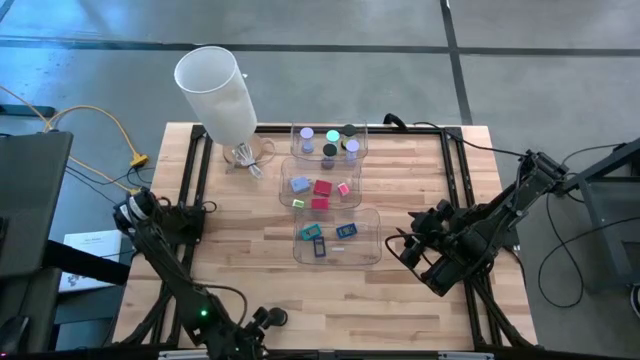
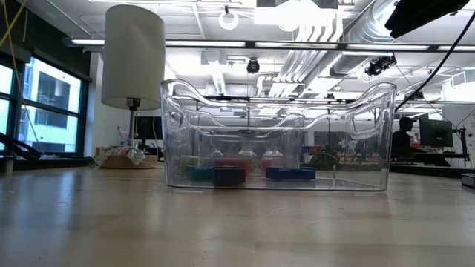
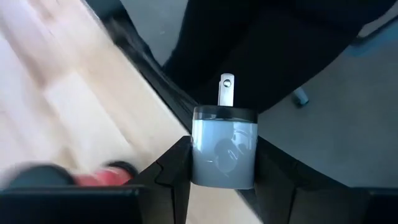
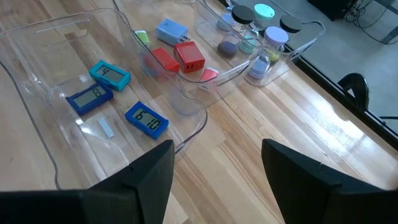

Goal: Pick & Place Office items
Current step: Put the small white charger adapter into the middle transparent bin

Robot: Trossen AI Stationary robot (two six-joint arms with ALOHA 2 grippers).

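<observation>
Three clear bins (image 1: 370, 245) in a row down the table's (image 1: 240, 260) middle, twelve to six o'clock. Far bin: five small capped jars (image 4: 275, 36), with teal, black and lavender lids. Middle bin: five plug blocks (image 4: 190, 55), counted from above as one blue, two red, one pink, one green. Near bin: three small clocks (image 4: 147, 119), one teal and two blue. Left gripper (image 3: 224, 180) near six o'clock at the table edge, pinching a grey-blue charger (image 3: 224, 146) with one prong showing. Right gripper (image 4: 216, 163) at three o'clock of the near bin, spread and holding nothing. White cylinder (image 1: 218, 92) at eleven o'clock.
</observation>
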